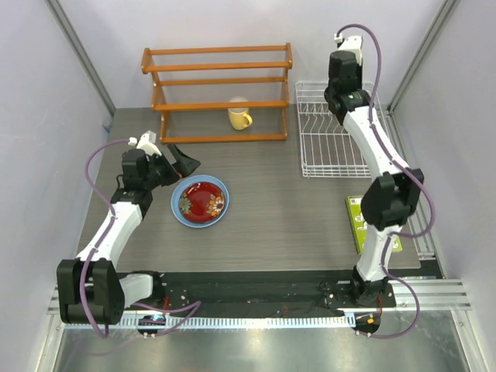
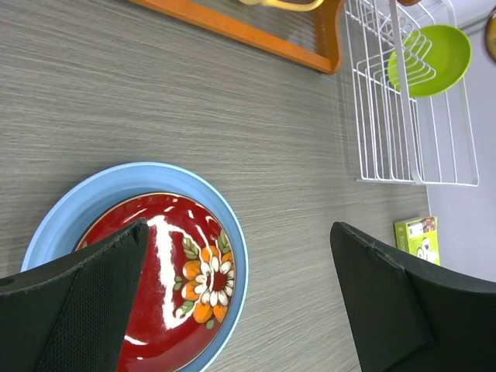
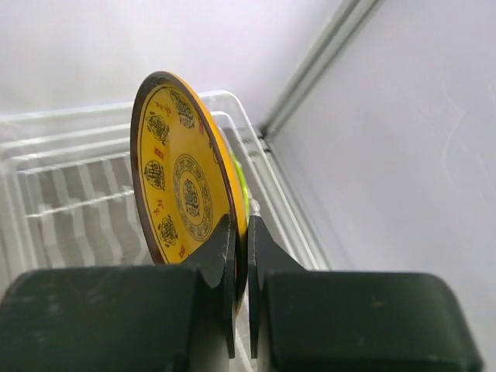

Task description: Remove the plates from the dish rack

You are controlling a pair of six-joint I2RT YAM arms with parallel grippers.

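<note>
A dark red flowered plate [image 1: 203, 200] lies inside the larger light blue plate [image 1: 177, 208] on the table, left of centre. My left gripper [image 2: 239, 229] hangs open well above the table, at the plates' back left edge. At the back right, my right gripper [image 3: 241, 225] is shut on the rim of the yellow-brown patterned plate [image 3: 182, 178], which stands on edge over the white dish rack [image 3: 70, 201]. A lime green plate [image 2: 434, 54] stands in the rack [image 1: 325, 147]; only a sliver of it shows behind the yellow one in the right wrist view.
An orange slatted shelf [image 1: 217, 93] stands at the back, with a yellow mug [image 1: 239, 118] on its lower level. A green printed card [image 1: 358, 225] lies under the right arm near the table's right edge. Walls close in behind and beside the rack.
</note>
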